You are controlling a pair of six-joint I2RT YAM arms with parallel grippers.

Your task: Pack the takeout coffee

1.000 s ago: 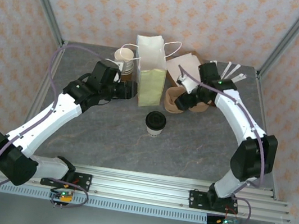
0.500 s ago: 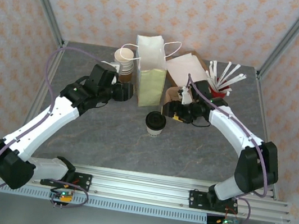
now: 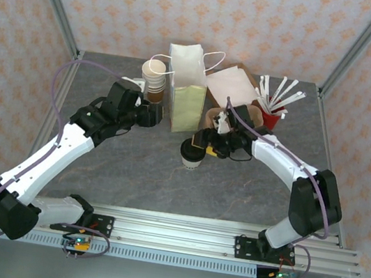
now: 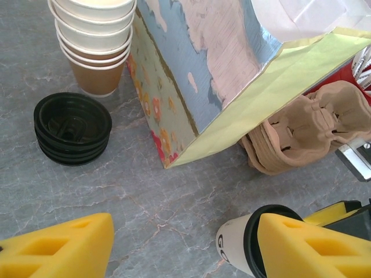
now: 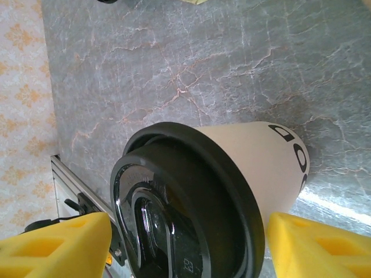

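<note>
Straddling the takeout coffee (image 5: 255, 168), the right gripper (image 5: 185, 246) has its fingers spread, one on each side of the lidded cup, neither visibly touching it. The left gripper (image 4: 185, 246) is likewise spread, with nothing between its fingers. The paper bag (image 4: 232, 69) stands just ahead of it.

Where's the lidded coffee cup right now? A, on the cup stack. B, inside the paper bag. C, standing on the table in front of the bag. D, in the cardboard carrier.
C: the takeout coffee stands on the table near the paper bag, between the right fingers.
</note>
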